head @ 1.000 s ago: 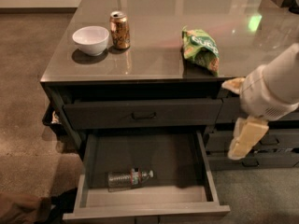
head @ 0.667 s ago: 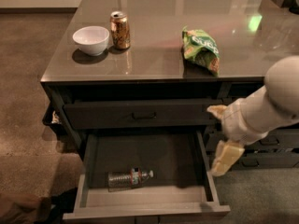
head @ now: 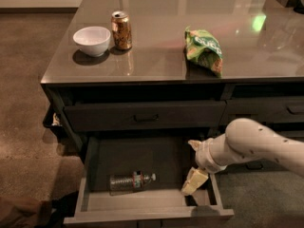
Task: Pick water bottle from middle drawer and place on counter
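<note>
In the middle drawer (head: 84,190), toward its front wall, the water bottle (head: 131,181) is laid on its side, cap pointing to 3 o'clock. At its 3 o'clock, near but apart, the pincer (head: 189,168) is held open and empty. Within the last second the pincer has been lowered from beside the cabinet (head: 142,118) into the drawer; the bottle is unmoved. The approach is judged under way; grasp and transfer to the tabletop (head: 156,61) remain.

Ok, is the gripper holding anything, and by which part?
Nothing is held. The gripper hangs open over the right side of the middle drawer, apart from the water bottle, which lies on its side on the drawer floor.
</note>
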Robot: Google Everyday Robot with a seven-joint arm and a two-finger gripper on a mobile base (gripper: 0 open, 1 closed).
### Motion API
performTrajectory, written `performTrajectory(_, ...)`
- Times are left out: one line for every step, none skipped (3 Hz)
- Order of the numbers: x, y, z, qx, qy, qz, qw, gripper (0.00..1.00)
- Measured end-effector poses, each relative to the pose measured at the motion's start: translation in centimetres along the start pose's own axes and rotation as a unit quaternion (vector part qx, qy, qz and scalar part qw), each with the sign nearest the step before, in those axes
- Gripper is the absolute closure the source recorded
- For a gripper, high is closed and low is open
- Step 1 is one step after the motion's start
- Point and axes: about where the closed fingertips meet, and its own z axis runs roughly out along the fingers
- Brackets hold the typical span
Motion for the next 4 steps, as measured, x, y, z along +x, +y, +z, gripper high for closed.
performTrajectory(0.1, -1.6, 1.1, 0.028, -0.014, 0.010, 0.9995, 0.00)
performTrajectory(0.1, -1.7, 1.2, 0.027, -0.015, 0.010, 0.9995, 0.00)
performTrajectory(-0.4, -2.2, 3.8, 0.012, -0.048, 0.000, 0.9988, 0.00)
performTrajectory(-3.0, -2.2, 9.4, -0.008, -0.115, -0.028, 0.9930, 0.00)
